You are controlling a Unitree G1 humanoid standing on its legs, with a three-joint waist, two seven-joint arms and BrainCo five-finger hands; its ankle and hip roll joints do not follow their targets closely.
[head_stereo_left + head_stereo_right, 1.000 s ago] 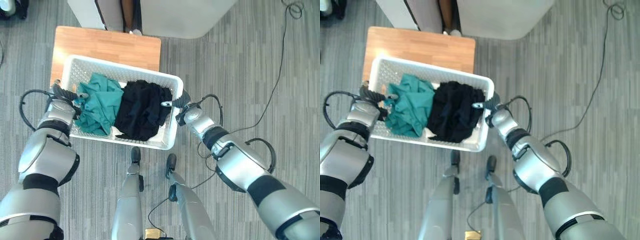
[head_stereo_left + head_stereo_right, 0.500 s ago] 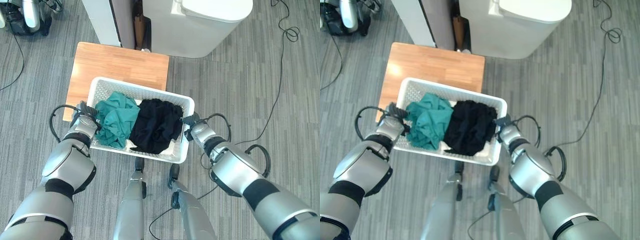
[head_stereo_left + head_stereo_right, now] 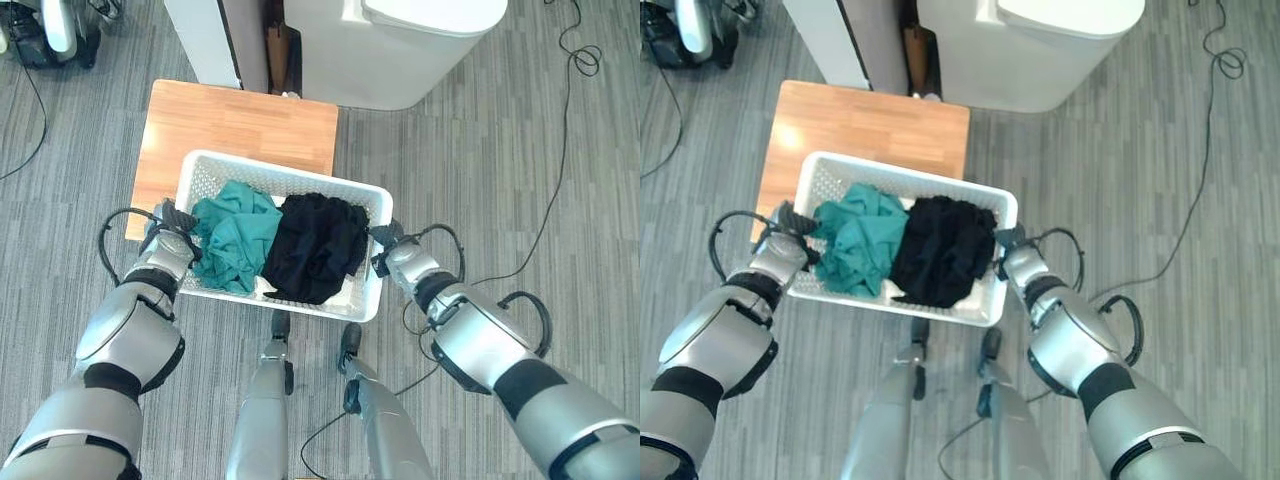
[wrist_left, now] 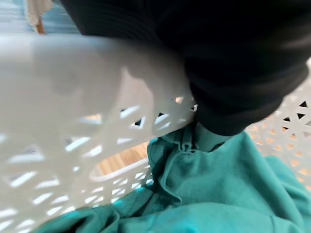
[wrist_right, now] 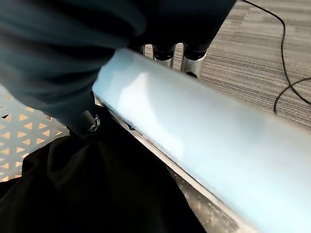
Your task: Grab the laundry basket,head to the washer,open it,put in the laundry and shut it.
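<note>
Silver fingers of the right hand [image 3: 392,255] wrap over the right end rim of the white laundry basket [image 3: 290,176]; in its wrist view the fingers [image 5: 165,52] sit outside the rim and the thumb inside, beside the black garment [image 3: 315,247]. Left hand [image 3: 170,238] sits at the opposite end rim; its wrist view shows the dark cover curled over the perforated wall, so it appears clamped on the rim, fingers not clearly seen. Both arms reach forward, elbows out, basket held between them. Teal garment [image 3: 232,234] fills the left half, black the right. Basket's far edge overlaps the near edge of the wooden worktop [image 3: 235,120]. Beyond the worktop's far right corner stands the white washer [image 3: 400,50]. Grey floor [image 3: 470,190] lies open to the right of basket and worktop, crossed by a thin black cable [image 3: 555,190].
</note>
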